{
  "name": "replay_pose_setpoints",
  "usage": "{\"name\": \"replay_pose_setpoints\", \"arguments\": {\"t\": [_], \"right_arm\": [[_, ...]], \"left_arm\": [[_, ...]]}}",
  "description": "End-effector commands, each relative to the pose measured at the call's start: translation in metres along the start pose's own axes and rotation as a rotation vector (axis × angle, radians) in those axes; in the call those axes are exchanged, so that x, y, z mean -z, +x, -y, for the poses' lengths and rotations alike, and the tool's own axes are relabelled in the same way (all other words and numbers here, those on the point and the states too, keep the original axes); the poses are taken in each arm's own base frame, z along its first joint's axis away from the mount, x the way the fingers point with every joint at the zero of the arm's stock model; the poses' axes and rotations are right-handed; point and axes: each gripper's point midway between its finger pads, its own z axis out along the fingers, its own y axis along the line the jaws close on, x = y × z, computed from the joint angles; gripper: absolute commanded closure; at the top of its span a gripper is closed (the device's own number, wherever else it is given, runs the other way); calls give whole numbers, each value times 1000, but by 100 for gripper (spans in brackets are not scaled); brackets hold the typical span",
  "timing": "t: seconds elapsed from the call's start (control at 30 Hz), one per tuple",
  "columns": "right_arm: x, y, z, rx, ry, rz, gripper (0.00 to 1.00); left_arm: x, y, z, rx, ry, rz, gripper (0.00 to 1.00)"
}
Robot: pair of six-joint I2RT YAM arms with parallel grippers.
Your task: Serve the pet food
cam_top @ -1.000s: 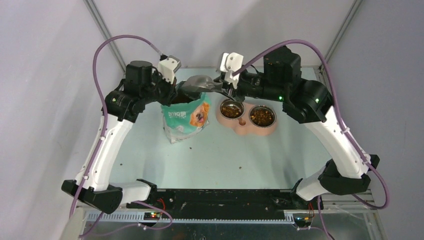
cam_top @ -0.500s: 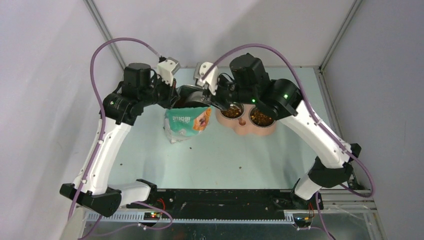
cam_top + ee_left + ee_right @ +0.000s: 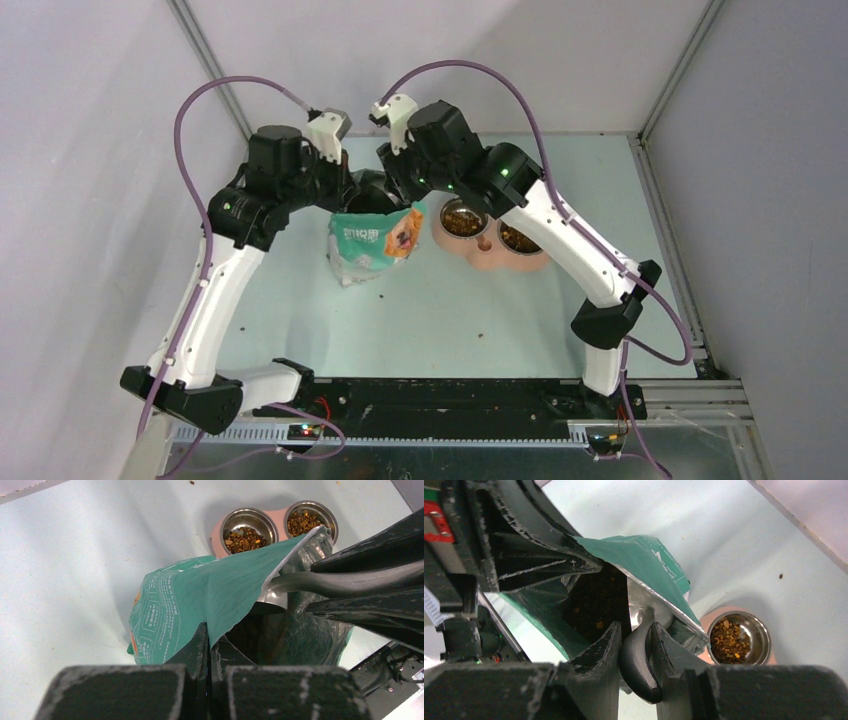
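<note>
Left gripper (image 3: 209, 634) is pinching the bag (image 3: 190, 595) rim. Right gripper (image 3: 636, 632) is clamping the scoop (image 3: 640, 669) inside, pet food (image 3: 461, 218) at three o'clock.

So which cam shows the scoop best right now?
Left wrist: the scoop shows its handle and bowl edge entering the bag. Right wrist shows the handle clamped in the right gripper and part of the scoop's head. Top view: the arms hide it.

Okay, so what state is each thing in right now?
Bag: open, rim pinched by left fingers.
Scoop: handle gripped by right fingers, head in the bag mouth.
Feeder bowl nearer the bag: holds pet food.
Farther feeder bowl: holds pet food.
</note>
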Motion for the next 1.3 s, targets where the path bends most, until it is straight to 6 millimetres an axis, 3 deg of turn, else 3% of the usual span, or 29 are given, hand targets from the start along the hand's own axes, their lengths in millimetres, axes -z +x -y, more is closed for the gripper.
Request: {"name": "replay_pose_setpoints", "arguments": {"t": [0.0,0.13,0.37,0.53,0.7,0.8,0.93,1.03,1.27], "right_arm": [[-5,-7,35,-45,165,58,100],[-26,10,34,-18,164,41,100],[-62,70,25,27,181,-106,100],[-76,115,5,-4,145,-226,100],[-80,145,-22,-97,54,-318,100],[-79,138,-39,-208,-40,-322,100],[-67,100,-63,-349,-260,-283,100],[-58,66,-59,-415,-338,-225,100],[-28,32,-51,-573,-432,-181,100]], "left_arm": [[2,-33,10,56,34,134,100],[-2,-34,15,104,62,130,100],[-5,-35,15,125,59,137,100],[-5,-41,8,129,24,168,100],[-4,-47,3,124,3,205,100],[-7,-43,2,119,1,193,100],[-9,-35,0,81,-3,170,100],[-11,-29,-8,17,-31,164,100],[-8,-31,-29,-79,-85,165,100]]}}
